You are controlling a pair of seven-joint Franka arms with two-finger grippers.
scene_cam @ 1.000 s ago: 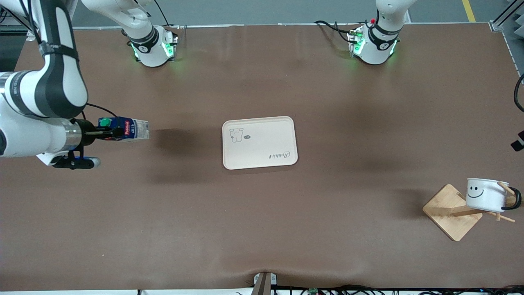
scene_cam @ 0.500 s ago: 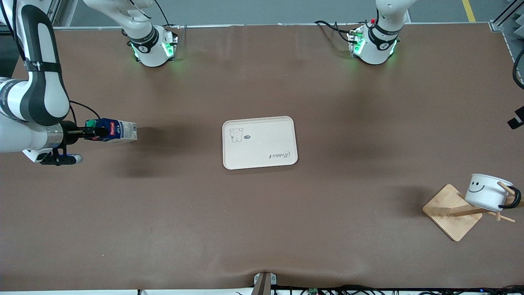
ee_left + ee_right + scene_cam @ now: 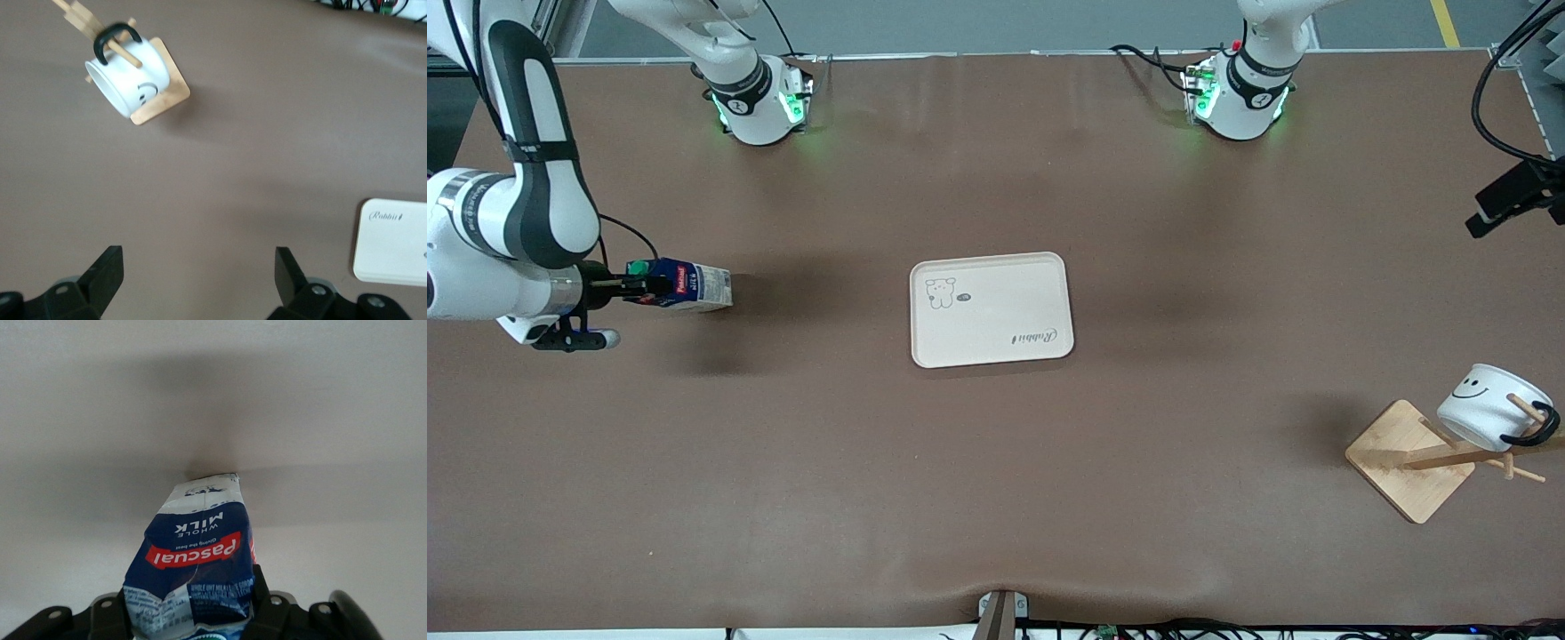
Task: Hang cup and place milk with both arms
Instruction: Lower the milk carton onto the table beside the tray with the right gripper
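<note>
The milk (image 3: 685,290), a blue and white carton with a red label and green cap, is held roughly upright in my right gripper (image 3: 645,286), low over the table toward the right arm's end. In the right wrist view the fingers are shut on the carton (image 3: 197,550) near its cap end. The white smiley cup (image 3: 1489,416) hangs tilted by its black handle on a peg of the wooden rack (image 3: 1405,458). My left gripper (image 3: 1507,200) is up in the air at the left arm's end of the table, open and empty (image 3: 198,273). Its view shows the cup (image 3: 127,77) on the rack.
A cream tray (image 3: 996,307) with a small bear drawing lies in the middle of the table, between the two arms; its corner also shows in the left wrist view (image 3: 393,243). The rack's square base (image 3: 163,100) stands near the front camera's edge of the table.
The left gripper has drawn up and away from the rack. The cup has tipped over on its peg. The right gripper has shifted a little toward its end of the table, carrying the milk lower.
</note>
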